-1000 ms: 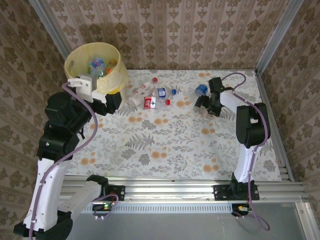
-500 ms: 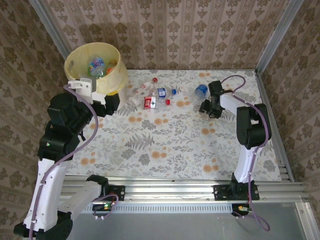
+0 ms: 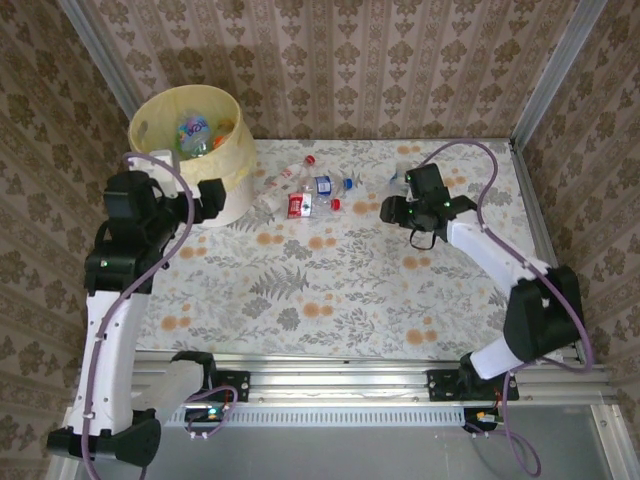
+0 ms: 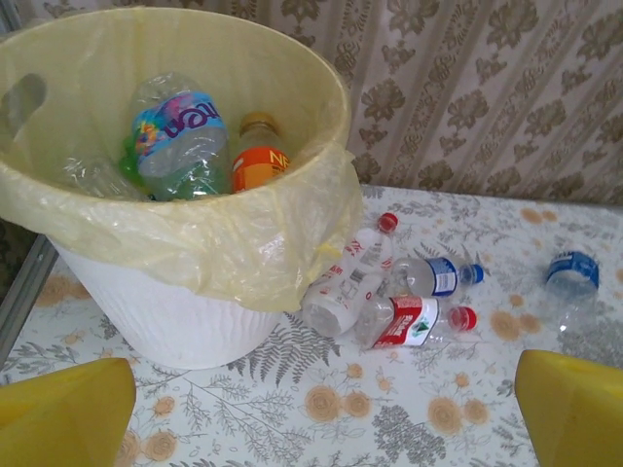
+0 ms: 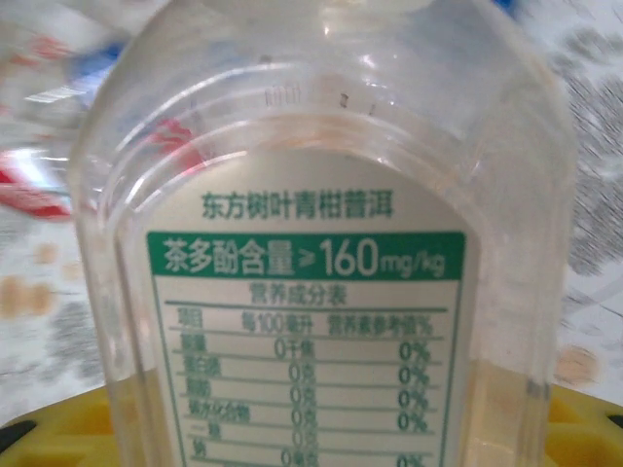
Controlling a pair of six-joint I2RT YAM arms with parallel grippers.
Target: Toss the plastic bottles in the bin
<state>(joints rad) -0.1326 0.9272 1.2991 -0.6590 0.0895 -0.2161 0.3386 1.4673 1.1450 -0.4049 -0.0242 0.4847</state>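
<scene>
Left claw (image 4: 321, 375) spread wide, holding nothing, just beside bin (image 4: 146, 311), which stands upper left against walls (image 3: 350, 70). Open table (image 3: 330, 290) spans mid-frame from above; walls hem three sides. Right claw (image 3: 392, 210) straddles a clear bottle (image 5: 311, 243); it is clamped. Its long axis runs straight up the right wrist frame, label (image 5: 307, 321) print upright. Three bottles (image 4: 389, 292) lie just right of bin: one slants, red cap (image 4: 387, 222) up-right; two lie crosswise, caps right. Left wrist view looks into bin at more bottles (image 4: 180, 131).
</scene>
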